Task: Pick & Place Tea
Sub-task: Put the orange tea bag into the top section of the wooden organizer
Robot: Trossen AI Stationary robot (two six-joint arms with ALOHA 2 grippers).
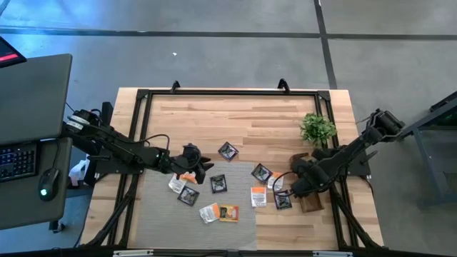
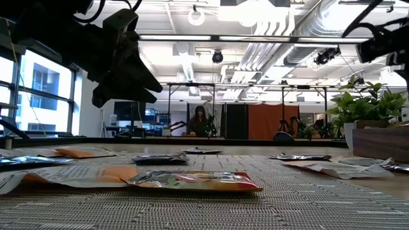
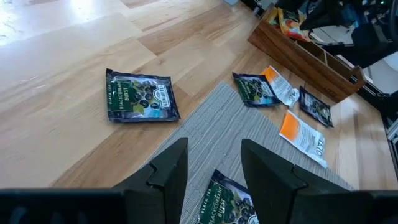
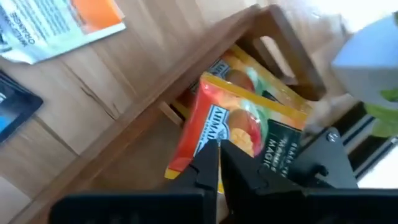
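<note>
Two tools are at work. The right tool (image 4: 219, 163) is at the wooden tray (image 1: 310, 203), its fingers together, pinching the edge of an orange sachet (image 4: 233, 127) that stands in the tray. The left tool (image 3: 212, 163) hovers with fingers apart above the grey mat (image 1: 161, 214), over a black sachet (image 3: 227, 205). More sachets lie scattered across mat and surface (image 1: 250, 121).

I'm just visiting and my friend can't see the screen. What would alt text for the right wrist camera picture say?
The right claw, fingers nearly together, sits over an orange-yellow mango tea sachet standing in a compartment of a brown wooden tray; whether it grips the sachet is unclear. Beyond the tray, a white-and-orange sachet lies flat on the wooden table.
</note>
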